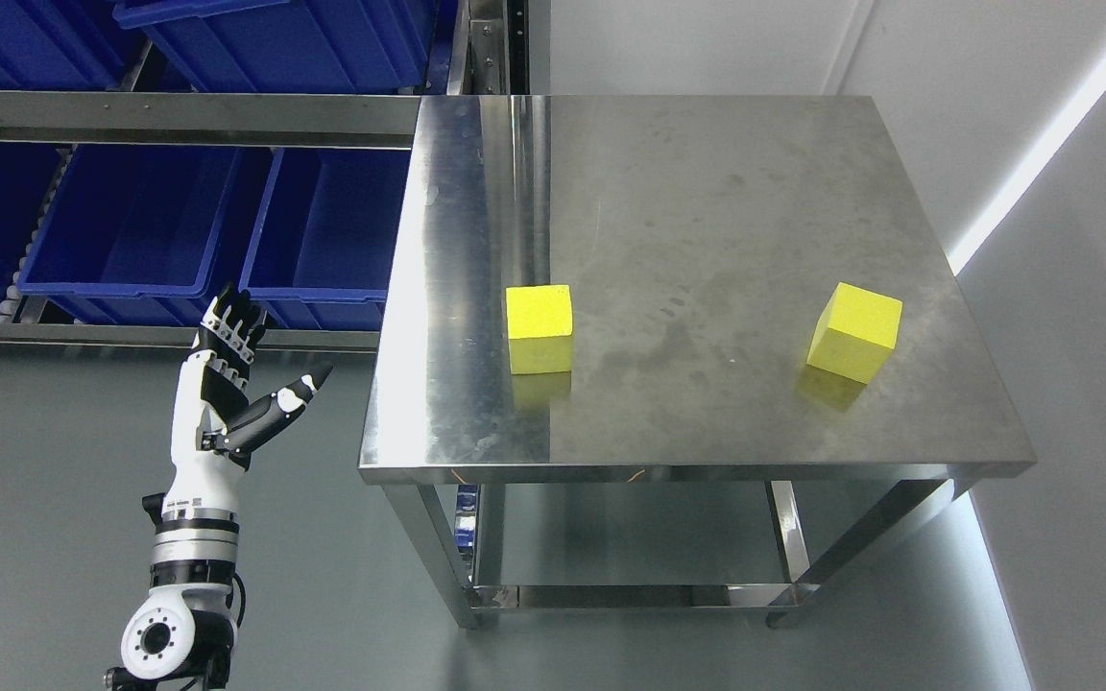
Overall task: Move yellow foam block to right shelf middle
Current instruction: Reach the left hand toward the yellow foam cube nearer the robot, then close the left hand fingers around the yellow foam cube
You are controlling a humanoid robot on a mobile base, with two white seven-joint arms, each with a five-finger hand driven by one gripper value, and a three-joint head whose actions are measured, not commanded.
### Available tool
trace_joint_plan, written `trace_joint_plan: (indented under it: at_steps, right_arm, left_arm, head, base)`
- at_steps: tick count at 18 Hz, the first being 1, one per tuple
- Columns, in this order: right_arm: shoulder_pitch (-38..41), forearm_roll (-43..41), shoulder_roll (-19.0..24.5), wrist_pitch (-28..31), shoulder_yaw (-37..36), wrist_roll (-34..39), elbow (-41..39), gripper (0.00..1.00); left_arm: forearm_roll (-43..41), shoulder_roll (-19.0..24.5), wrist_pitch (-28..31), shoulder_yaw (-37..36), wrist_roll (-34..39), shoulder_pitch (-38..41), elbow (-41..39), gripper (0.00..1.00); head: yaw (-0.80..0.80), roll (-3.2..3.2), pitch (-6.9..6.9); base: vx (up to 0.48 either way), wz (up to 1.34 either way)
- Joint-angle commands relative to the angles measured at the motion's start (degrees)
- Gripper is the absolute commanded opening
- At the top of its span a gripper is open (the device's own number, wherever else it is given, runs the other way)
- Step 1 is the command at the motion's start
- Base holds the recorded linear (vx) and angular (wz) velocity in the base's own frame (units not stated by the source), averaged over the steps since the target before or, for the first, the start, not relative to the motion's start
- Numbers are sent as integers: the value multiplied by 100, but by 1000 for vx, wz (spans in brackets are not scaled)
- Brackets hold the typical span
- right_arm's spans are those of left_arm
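Two yellow foam blocks rest on the steel table. One yellow block lies near the table's left front. A second yellow block, turned at an angle, lies near the right front. My left hand is raised to the left of the table, over the floor and clear of the table edge. Its fingers are spread, the thumb points toward the table, and it holds nothing. It stands well apart from both blocks. My right arm does not show.
A metal shelf rack with several blue bins stands at the left and back left, behind my left hand. The table has a lower rail frame. Grey floor lies below and a white wall at the right.
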Motion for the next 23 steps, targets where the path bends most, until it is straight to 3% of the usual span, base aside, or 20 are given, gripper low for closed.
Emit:
trace_joint_plan:
  at_steps: [1, 6, 12, 15, 19, 23]
  right_arm:
    - [-18, -9, -100, 0, 0, 1, -100, 100]
    - [-18, -9, -100, 0, 0, 1, -100, 100]
    - [-18, -9, -100, 0, 0, 1, -100, 100]
    - [-18, -9, -100, -8, 0, 1, -100, 100]
    - [-18, -9, -100, -8, 0, 1, -100, 100]
    - [-18, -9, -100, 0, 0, 1, -100, 100]
  left_arm:
    - [1, 100, 20, -72, 5, -36, -26, 100]
    - [1, 100, -15, -107, -21, -45, -26, 100]
    - [-8, 100, -209, -1265, -1004, -421, 0, 100]
    - [-157, 100, 299, -1881, -1339, -1176, 351, 100]
    - [-674, 100, 1020, -2172, -1419, -1924, 1026, 100]
    - [-808, 100, 1434, -2356, -1576, -2066, 1134, 99]
  head:
    - [0, 0, 0]
    - [0, 0, 0]
    - [0, 0, 0]
    - [0, 0, 0]
    - [0, 0, 0]
    - [0, 0, 0]
  base:
    - [6, -38]
    - [21, -3]
    - [1, -56]
    - [-7, 20]
    - [-1, -14]
    - [0, 0]
